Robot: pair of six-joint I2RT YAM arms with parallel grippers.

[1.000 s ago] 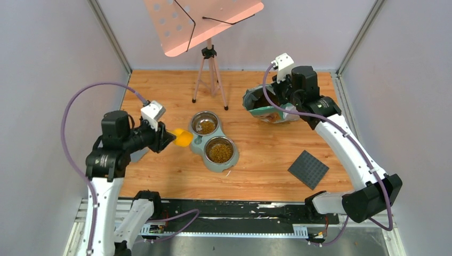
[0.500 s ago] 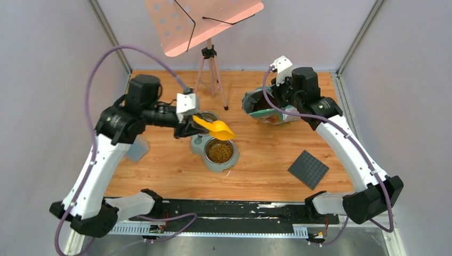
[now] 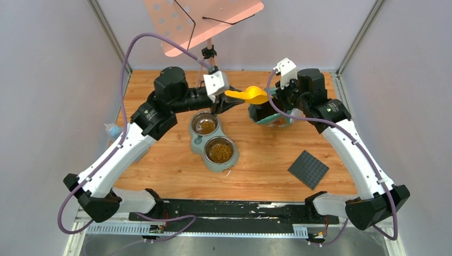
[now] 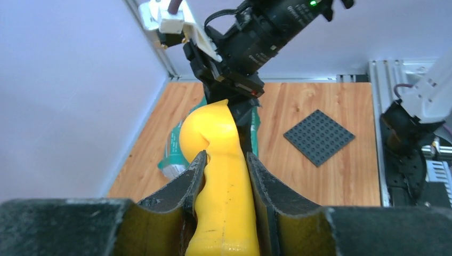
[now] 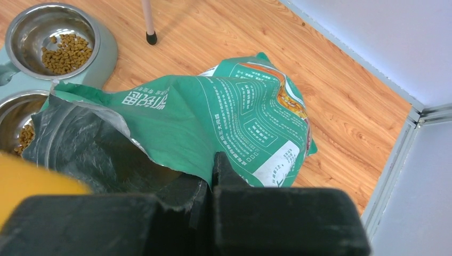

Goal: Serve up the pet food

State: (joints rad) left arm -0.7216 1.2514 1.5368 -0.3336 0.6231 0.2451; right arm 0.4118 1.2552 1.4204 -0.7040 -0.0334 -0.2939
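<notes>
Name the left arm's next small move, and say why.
Probably lower the yellow scoop into the open mouth of the green bag for another load. The left jaws clamp the scoop just over that mouth, the right jaws pinch the bag's edge, and the far bowl holds only a little pet food.

Bright even light, blurred foregrounds

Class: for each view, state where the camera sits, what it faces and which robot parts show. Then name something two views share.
Top external: above and behind the left arm and right arm, looking down on the table; both arms show.
Left wrist: on the left arm, facing the green bag; left fingers clamp the yellow scoop.
Right wrist: on the right arm, looking down; right fingers pinch the bag's rim.
Shared: both wrist views show the bag.
</notes>
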